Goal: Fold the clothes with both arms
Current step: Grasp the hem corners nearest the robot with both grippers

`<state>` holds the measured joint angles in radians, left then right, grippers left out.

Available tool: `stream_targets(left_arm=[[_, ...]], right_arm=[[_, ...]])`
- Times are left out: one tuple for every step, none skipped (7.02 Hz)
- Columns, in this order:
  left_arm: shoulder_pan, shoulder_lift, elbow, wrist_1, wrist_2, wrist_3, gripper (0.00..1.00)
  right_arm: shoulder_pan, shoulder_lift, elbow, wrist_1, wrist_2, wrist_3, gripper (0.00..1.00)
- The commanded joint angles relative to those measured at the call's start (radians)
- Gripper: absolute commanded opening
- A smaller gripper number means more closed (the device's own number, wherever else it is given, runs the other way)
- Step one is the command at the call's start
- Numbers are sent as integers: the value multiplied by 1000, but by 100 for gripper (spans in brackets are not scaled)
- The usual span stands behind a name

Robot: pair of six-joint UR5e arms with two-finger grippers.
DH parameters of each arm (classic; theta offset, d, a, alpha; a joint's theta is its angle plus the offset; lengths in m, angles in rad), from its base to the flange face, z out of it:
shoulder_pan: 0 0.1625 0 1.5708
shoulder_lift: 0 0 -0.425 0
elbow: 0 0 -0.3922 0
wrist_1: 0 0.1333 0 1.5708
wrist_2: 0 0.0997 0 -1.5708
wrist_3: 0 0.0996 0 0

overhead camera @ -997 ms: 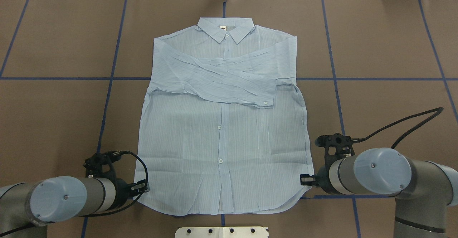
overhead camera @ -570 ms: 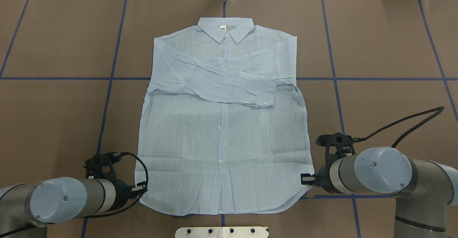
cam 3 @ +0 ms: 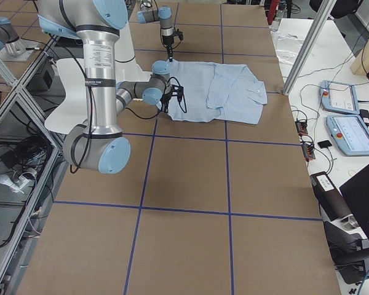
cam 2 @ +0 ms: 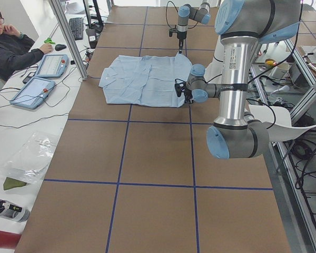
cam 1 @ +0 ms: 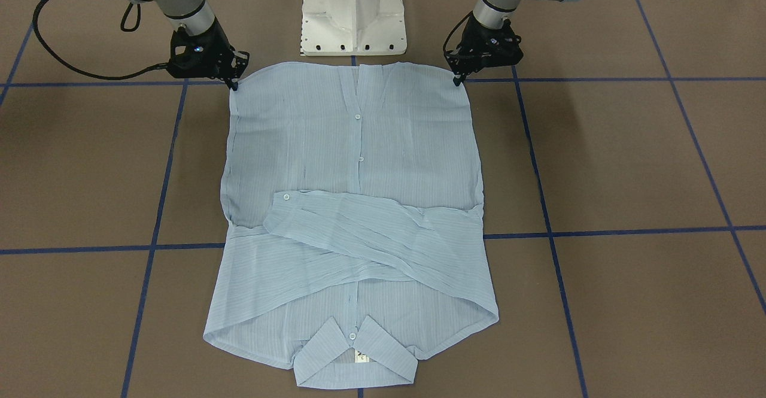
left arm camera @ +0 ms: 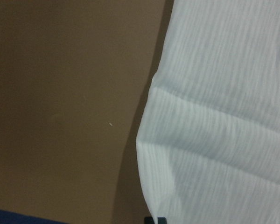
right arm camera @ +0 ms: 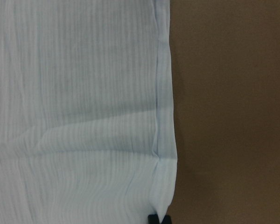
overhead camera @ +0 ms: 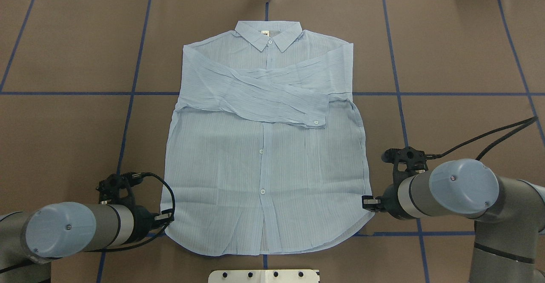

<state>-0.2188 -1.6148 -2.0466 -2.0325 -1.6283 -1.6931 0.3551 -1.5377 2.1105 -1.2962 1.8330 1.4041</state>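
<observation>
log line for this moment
thin light-blue striped shirt flat, sleeves folded | left hand at hem corner | right hand at hem corner | grip unclear

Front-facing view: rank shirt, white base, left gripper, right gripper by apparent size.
1. shirt
2. white base
3. left gripper and right gripper: these look about alike, so not ranked.

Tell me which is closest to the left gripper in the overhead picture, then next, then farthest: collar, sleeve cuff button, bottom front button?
From the left gripper at the shirt, near-left corner:
1. Bottom front button, low in the middle.
2. Sleeve cuff button, right of middle.
3. Collar, at the far end.
</observation>
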Motion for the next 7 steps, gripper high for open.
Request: stream_targets(left_arm=[[-37,-2,-3,-2,-11,82,0],[-80,-7,-4,-3,-49,110,0],[-108,-8,-6,-6,-85,118,0],[-116,-7,-23,-9,-85,156,0],[-119,-11,-30,-12,-94,171,0],[-122,-20,-30,-12,-108,173,0],[-126,-20,-30,-17,-114,173,0]], right_arm=[[34,1,-1,0,26,-7,0],[53,1,-1,2,46,-8,0],[73,2,-1,2,70,-10,0],[88,5,-1,2,84,-14,0],[108,17,-3,2,103,-14,0],[128,21,-3,2,124,-16,0],[160,21,-3,2,153,-17,0]])
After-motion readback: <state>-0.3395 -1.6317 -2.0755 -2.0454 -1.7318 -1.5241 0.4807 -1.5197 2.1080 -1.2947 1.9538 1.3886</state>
